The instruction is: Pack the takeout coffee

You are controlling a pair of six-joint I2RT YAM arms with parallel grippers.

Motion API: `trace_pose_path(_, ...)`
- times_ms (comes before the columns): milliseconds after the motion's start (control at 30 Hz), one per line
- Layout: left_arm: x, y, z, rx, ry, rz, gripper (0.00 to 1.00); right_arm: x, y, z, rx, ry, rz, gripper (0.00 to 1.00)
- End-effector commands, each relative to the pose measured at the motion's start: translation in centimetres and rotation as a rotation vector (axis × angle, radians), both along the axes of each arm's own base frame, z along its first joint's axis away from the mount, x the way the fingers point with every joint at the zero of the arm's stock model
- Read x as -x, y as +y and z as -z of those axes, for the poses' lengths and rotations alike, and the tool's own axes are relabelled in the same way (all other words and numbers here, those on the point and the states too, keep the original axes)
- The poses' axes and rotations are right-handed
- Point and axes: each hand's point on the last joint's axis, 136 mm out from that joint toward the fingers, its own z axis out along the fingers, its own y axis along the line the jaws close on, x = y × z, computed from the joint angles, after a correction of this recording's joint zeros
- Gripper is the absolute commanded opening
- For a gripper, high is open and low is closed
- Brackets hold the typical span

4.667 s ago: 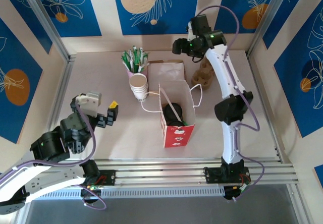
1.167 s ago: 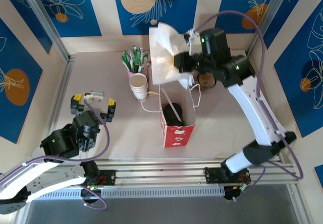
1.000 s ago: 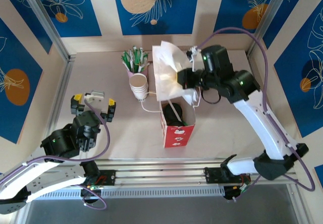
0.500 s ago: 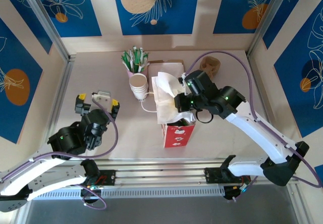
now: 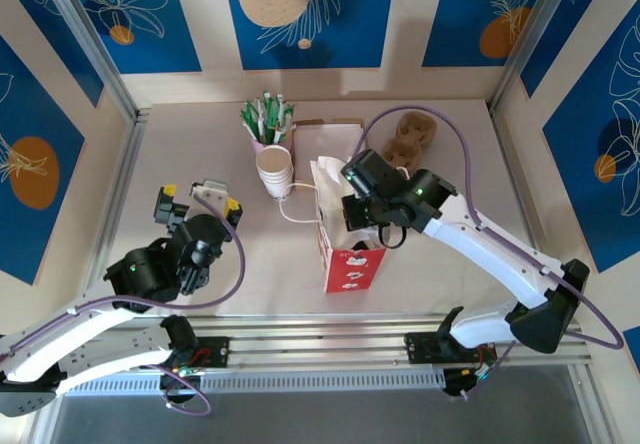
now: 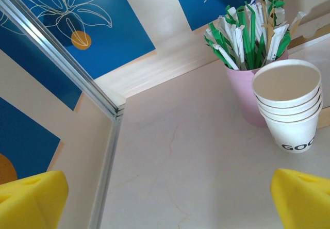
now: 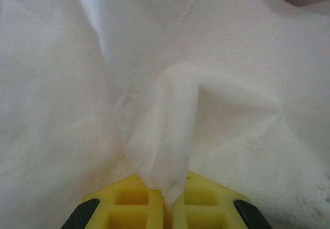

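top view: the left gripper (image 5: pixel 200 198) hovers above the bare table (image 5: pixel 260 256) in the lower left of the frame, well apart from every object. left wrist view: its yellow fingers (image 6: pixel 301 198) sit at the two bottom corners, spread wide with nothing between them. beyond them, at the right of that frame, a stack of white cups (image 6: pixel 291 105) stands just in front of a pink cup of wrapped straws (image 6: pixel 247 38). top view, centre: the right gripper (image 5: pixel 347 211) reaches down into the open mouth of the red-and-white paper bag (image 5: pixel 352 260), which stands upright on the table. the stack of cups is just to the upper left of the bag, and a brown cardboard carrier (image 5: pixel 405 142) lies to its upper right. right wrist view: the yellow fingertips at the bottom edge are drawn close together and pinch a fold of a white napkin (image 7: pixel 206 84), whose crumpled folds spread across the frame. where the coffee cup stands cannot be told, since the right gripper and wrist cover the mouth of the bag.
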Motion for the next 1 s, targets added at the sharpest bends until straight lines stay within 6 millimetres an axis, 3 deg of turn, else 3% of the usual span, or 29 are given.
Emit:
trace_pose_path(0,-0.2,0.6,-0.1,-0.019,-0.012,-0.036,1.0,0.7,-0.5,1.4,0.07,0.04,0.006,0.01)
trace_pose_path(100,-0.2,0.5,0.0,-0.023,-0.009,-0.035,1.0,0.8,-0.5,1.0,0.079,0.036,0.0,0.06)
trace_pose_path(233,-0.3,0.4,0.0,-0.027,-0.007,-0.035,1.0,0.8,-0.6,-1.2,0.046,-0.002,-0.007,0.28)
trace_pose_path(333,-0.3,0.3,0.0,-0.027,-0.005,-0.033,1.0,0.8,-0.5,-3.1,0.011,-0.033,-0.015,0.37)
trace_pose_path(667,-0.2,0.4,0.0,-0.021,-0.007,-0.032,1.0,0.3,1.1,-6.5,-0.046,-0.109,-0.069,0.39)
trace_pose_path(800,-0.2,0.2,0.0,-0.005,-0.009,-0.013,1.0,0.3,0.8,-10.7,-0.113,-0.243,-0.118,0.57)
trace_pose_path(967,0.2,-0.4,-0.2,0.074,-0.027,0.057,1.0,0.3,-1.7,-15.2,-0.18,-0.38,-0.091,0.79)
